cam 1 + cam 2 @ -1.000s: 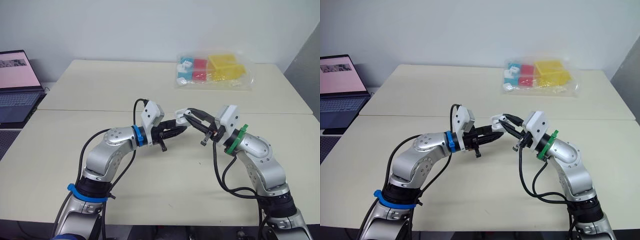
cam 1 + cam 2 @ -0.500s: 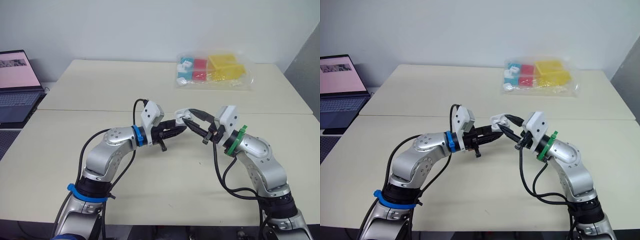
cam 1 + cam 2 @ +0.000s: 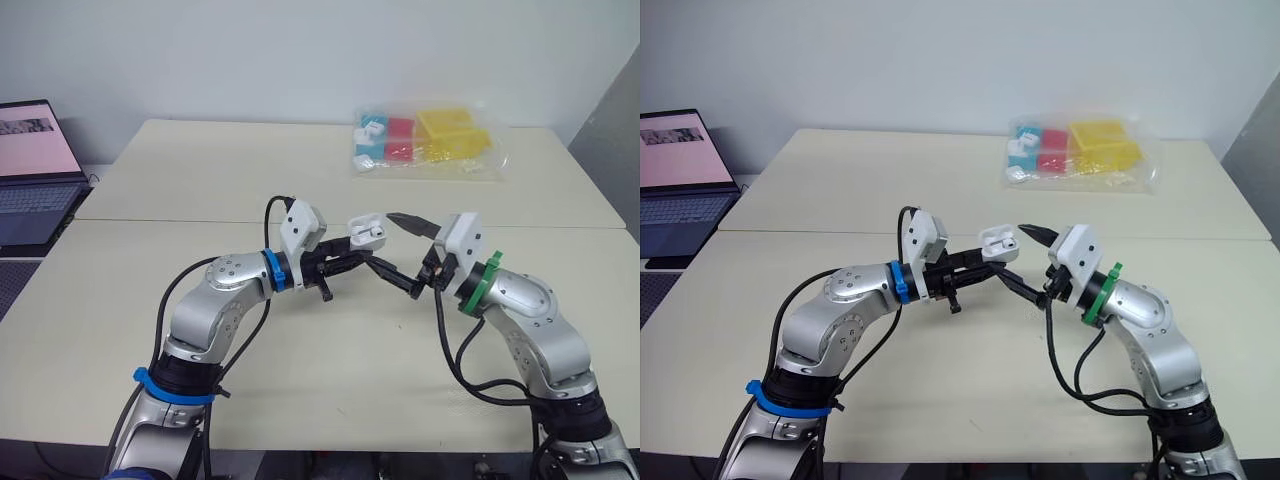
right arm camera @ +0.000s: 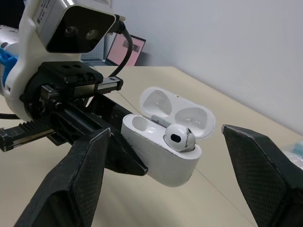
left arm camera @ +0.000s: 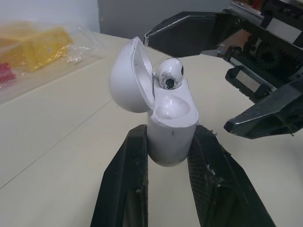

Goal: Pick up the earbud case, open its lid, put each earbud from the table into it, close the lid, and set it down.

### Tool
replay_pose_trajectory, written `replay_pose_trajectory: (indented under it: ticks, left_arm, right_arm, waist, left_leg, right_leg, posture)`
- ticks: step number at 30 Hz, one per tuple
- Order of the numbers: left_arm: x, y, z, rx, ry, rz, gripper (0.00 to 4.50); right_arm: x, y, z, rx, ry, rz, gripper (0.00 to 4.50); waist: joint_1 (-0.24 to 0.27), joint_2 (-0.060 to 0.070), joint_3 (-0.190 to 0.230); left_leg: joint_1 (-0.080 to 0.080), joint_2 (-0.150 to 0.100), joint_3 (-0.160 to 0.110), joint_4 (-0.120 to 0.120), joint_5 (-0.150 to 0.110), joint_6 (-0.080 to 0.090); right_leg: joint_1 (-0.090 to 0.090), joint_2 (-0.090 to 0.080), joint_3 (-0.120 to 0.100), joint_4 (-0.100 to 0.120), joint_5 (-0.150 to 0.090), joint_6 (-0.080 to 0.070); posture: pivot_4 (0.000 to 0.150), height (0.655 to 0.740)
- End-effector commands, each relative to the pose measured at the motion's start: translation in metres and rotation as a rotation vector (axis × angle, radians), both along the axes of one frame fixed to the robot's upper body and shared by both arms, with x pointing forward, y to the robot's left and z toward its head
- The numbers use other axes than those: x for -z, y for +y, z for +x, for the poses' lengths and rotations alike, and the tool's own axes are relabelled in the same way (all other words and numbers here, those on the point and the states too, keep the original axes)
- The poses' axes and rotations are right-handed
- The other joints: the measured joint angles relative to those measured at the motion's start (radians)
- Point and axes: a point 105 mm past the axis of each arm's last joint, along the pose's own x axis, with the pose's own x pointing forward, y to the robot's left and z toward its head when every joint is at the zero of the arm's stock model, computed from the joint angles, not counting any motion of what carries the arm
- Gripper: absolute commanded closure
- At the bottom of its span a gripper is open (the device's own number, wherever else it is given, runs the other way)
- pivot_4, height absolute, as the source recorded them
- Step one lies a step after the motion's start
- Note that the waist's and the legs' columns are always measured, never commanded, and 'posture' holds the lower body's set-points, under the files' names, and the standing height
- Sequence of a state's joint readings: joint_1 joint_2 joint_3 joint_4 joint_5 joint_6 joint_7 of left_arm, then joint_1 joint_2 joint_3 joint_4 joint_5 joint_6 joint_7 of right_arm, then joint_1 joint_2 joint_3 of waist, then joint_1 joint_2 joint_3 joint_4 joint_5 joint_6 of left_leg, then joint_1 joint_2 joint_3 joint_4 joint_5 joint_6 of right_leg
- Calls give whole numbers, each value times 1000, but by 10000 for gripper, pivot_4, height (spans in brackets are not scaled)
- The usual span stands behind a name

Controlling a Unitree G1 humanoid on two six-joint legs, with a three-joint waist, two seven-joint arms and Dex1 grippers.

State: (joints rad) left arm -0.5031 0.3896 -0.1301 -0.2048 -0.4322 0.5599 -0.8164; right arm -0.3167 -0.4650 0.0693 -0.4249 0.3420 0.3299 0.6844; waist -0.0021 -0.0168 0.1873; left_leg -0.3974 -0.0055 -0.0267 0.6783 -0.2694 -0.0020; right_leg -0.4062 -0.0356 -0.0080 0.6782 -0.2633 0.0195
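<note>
My left gripper is shut on the body of the white earbud case, holding it above the table with its lid swung open. One white earbud sits in a slot of the case, its head sticking up; the other slot looks empty. My right gripper stands wide open just to the right of the case. One finger is on the far side of the case and one on the near side, and neither touches it. The right wrist view shows the earbud seated in the case between those spread fingers.
A clear plastic bag of coloured blocks lies at the back of the beige table. A laptop stands off the table's left side. A seam crosses the table just behind the grippers.
My right gripper has opened wide and drawn back slightly to the right, leaving the earbud in the case. The left gripper has kept its hold on the case.
</note>
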Motion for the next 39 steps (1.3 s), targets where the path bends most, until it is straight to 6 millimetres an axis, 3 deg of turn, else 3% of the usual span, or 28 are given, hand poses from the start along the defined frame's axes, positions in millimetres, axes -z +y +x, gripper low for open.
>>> replay_pose_trajectory:
  ticks: [1, 5, 9, 14, 18, 24, 33, 39]
  left_arm:
    - [-13, 0, -4, 9, -64, -14, 37303]
    - [-11, 0, -5, 9, -67, -7, 37303]
    - [-5, 0, -8, 26, -88, 27, 37303]
    - [-2, 1, -9, 28, -94, 32, 37303]
    - [0, 1, -10, 34, -103, 44, 37303]
    - [2, -1, -11, 46, -118, 58, 37303]
    - [6, -2, -12, 54, -122, 71, 37303]
    - [6, -2, -12, 47, -124, 70, 37303]
  right_arm:
    - [-28, -19, -11, 6, -60, 20, 5527]
    - [-36, -41, -7, 63, -48, 0, 5527]
    - [-30, -85, 8, 264, 92, -48, 5527]
    - [-11, -100, 11, 404, 278, -142, 5527]
    - [8, -101, 14, 489, 400, -194, 5527]
    - [38, -113, 29, 712, 566, -138, 5527]
    - [52, -110, 56, 819, 613, -95, 5527]
    - [71, -113, 61, 865, 667, -83, 5527]
  waist:
    - [0, 0, 0]
    - [1, 0, 0]
    - [1, 0, 0]
    - [1, 0, 0]
    - [0, 0, 0]
    - [1, 0, 0]
    - [0, 0, 0]
    - [-1, 0, 0]
  left_leg:
    - [0, 0, 0, 0, 0, 0]
    - [0, 0, 0, 0, 0, 0]
    - [0, 0, 0, 0, 0, 0]
    - [0, 0, 0, 0, 0, 0]
    - [0, 0, 1, -1, 0, 0]
    - [-1, 0, 1, 0, 0, 0]
    - [-1, 0, 1, -1, 0, 0]
    - [-1, 0, 1, -1, 0, 0]
  right_leg:
    - [0, 0, 0, 0, 0, 0]
    - [0, 0, 0, 0, 0, 0]
    - [0, 0, 0, 0, 0, 0]
    - [0, 0, 1, -1, 0, 0]
    - [0, 0, 1, -1, 0, 0]
    - [0, 0, 1, -1, 0, 0]
    - [-1, 0, 0, -2, 0, 0]
    - [-1, 0, 0, -2, 0, 0]
  posture:
    - [1500, 7400]
    - [1500, 7400]
    - [1500, 7400]
    - [1500, 7400]
    - [1500, 7400]
    - [1500, 7400]
    - [1500, 7400]
    - [1500, 7400]
